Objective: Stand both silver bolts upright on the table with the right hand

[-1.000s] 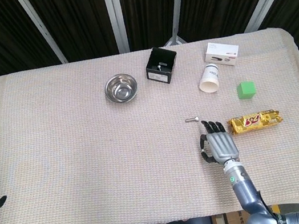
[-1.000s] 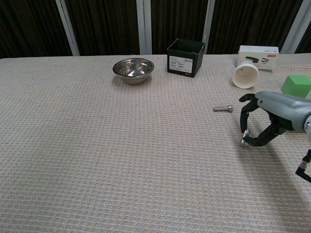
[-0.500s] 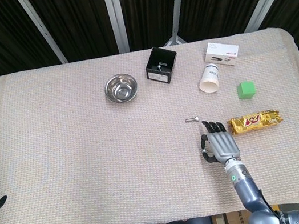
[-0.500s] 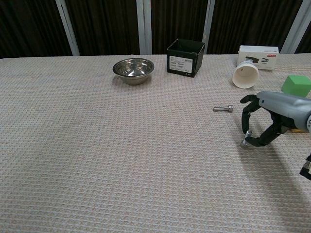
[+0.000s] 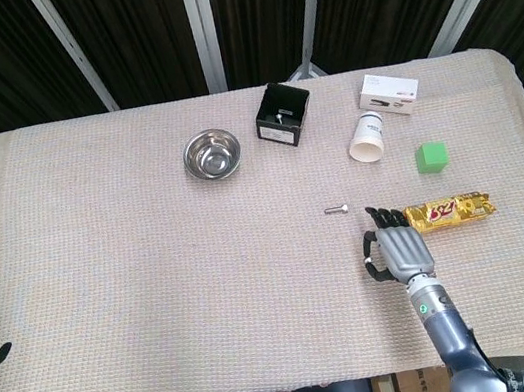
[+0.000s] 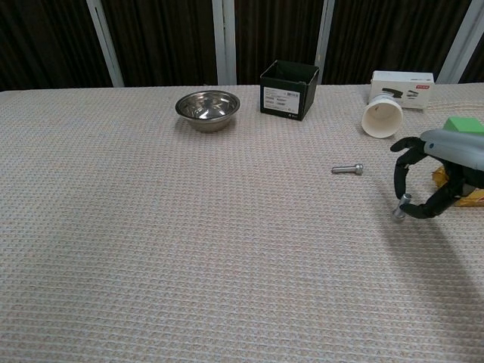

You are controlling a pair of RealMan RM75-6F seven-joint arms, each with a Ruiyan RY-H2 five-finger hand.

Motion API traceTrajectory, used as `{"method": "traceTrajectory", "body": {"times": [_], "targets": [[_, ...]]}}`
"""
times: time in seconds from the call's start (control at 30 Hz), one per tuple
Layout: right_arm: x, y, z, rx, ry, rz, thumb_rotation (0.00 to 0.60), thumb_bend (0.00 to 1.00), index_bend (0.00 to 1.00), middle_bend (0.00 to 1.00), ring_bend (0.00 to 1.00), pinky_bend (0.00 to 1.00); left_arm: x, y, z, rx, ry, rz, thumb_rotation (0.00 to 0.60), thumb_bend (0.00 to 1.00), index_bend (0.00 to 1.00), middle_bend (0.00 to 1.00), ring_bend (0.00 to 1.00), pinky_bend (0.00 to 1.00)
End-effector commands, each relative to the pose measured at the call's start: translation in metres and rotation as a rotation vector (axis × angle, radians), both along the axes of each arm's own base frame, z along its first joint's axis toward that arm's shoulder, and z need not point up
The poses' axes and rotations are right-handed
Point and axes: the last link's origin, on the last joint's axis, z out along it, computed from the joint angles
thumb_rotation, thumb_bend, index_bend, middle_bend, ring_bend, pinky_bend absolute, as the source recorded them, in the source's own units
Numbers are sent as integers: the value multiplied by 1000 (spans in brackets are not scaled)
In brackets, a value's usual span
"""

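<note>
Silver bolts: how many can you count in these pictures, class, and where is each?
2. One bolt lies flat on the table; the other bolt is held in the right hand.

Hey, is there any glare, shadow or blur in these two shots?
Head view: sharp, evenly lit, with glare on the steel bowl. Chest view: sharp, with a soft shadow on the cloth under the right hand; the hand is cut off at the right edge.

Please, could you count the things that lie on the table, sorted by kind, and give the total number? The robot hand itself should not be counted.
Silver bolts: 2 (one lying, one held in the right hand)
Steel bowl: 1
Black box: 1
White box: 1
White cup on its side: 1
Green cube: 1
Yellow snack pack: 1
Total: 8
</note>
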Motion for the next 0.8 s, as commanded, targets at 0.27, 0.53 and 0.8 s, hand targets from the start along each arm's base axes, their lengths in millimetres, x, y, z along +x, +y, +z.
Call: {"method": "traceTrajectory", "body": {"times": [0.27,0.53,0.8], "targets": [[-25,5,15,1,3,-39,600,369,625,69,10,0,1,0,-1,-3,3,-1,600,11,102,19,0,0],[-33,8,15,20,-3,-51,600,369,625,69,10,0,1,0,-2,-2,6,1,600,11,102,19,0,0],[-38,8,11,27,-7,-60,600,368,625,69,10,0,1,0,-2,-2,7,1,600,12,103,19,0,0]]}}
